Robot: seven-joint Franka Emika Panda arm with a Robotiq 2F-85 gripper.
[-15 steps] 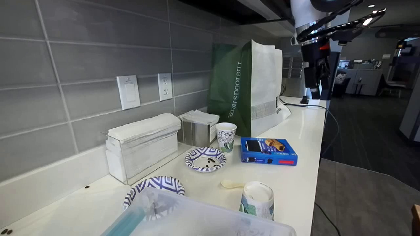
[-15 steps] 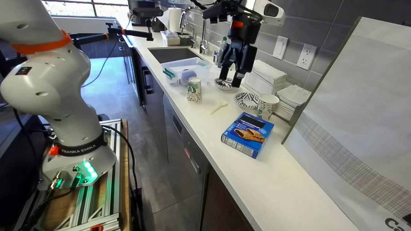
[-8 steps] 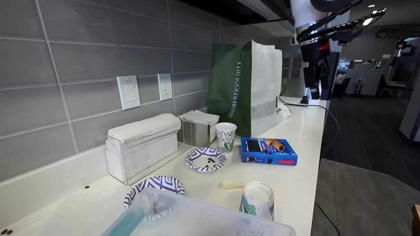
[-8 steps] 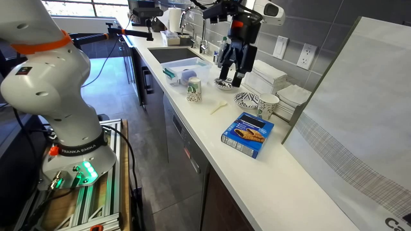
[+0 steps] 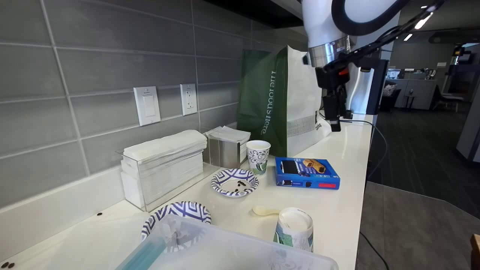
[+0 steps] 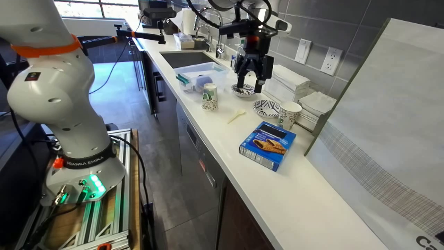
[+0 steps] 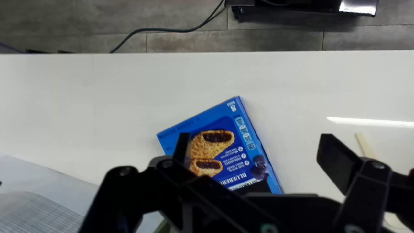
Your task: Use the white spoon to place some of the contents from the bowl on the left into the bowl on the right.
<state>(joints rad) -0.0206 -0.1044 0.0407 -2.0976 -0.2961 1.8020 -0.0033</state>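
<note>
One spoon (image 5: pixel 261 211) lies near two bowls (image 5: pixel 227 185) (image 5: pixel 187 208); the gripper (image 6: pixel 249 87) hangs spread wide.

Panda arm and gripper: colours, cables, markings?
White, rounded arm with an orange band; dark base collar lettered FRANKA EMIKA in white, green lights below. Black gripper with two blocky fingers, reddish patch above; silver cuff higher up; black cables alongside.

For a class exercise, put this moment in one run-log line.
gripper: open, empty, above counter | white spoon: on counter | paper bowl beside upright paper cup: dark bits inside
</note>
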